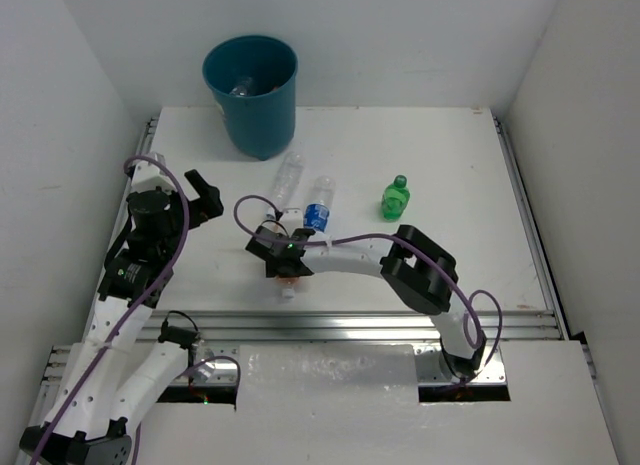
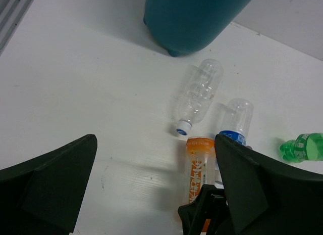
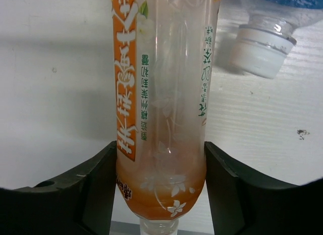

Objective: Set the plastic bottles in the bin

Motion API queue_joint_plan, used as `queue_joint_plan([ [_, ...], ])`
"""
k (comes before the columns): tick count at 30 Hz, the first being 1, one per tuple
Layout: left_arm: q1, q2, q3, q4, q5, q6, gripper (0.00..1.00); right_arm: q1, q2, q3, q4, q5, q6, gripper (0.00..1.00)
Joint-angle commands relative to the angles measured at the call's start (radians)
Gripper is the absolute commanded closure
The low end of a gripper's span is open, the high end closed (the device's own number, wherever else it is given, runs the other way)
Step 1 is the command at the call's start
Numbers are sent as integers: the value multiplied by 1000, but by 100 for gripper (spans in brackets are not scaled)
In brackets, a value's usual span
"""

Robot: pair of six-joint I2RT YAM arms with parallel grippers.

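Table: right claw around orange bottle

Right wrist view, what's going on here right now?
The right end effector is shut on an orange-labelled bottle lying on the table. The left end effector hangs open and empty. A clear bottle, a blue-labelled bottle and a green bottle lie loose; the teal bin holds at least one more.

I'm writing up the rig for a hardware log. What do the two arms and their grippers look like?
The left arm and right arm have slim white links joined by bulky black joint housings. A thin purple cable loops along each. The left gripper and right gripper each have two broad matte black fingers with flat inner faces.
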Motion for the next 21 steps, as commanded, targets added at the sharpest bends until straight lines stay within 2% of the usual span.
queue_joint_plan([
  [1, -2, -15, -3, 49, 11, 16, 0, 19, -66, -46, 32, 45, 35, 48],
  [3, -2, -16, -3, 51, 12, 17, 0, 22, -92, -65, 43, 54, 32, 53],
  [10, -2, -10, 8, 63, 67, 13, 1, 75, -233, -108, 52, 91, -18, 55],
  [16, -2, -32, 54, 81, 248, -15, 0, 114, -524, -313, 239, 51, -170, 55],
  [18, -2, -36, 63, 103, 397, -24, 0, 112, -644, -416, 358, 14, -250, 56],
  [19, -2, -33, 66, 139, 472, -38, 0, 112, -683, -452, 427, -51, -318, 56],
  [20, -4, -23, 71, 159, 635, -48, 0, 112, -720, -510, 516, -76, -416, 61],
  [21, -4, 8, 74, 179, 717, -61, 0, 112, -788, -538, 550, -110, -458, 61],
])
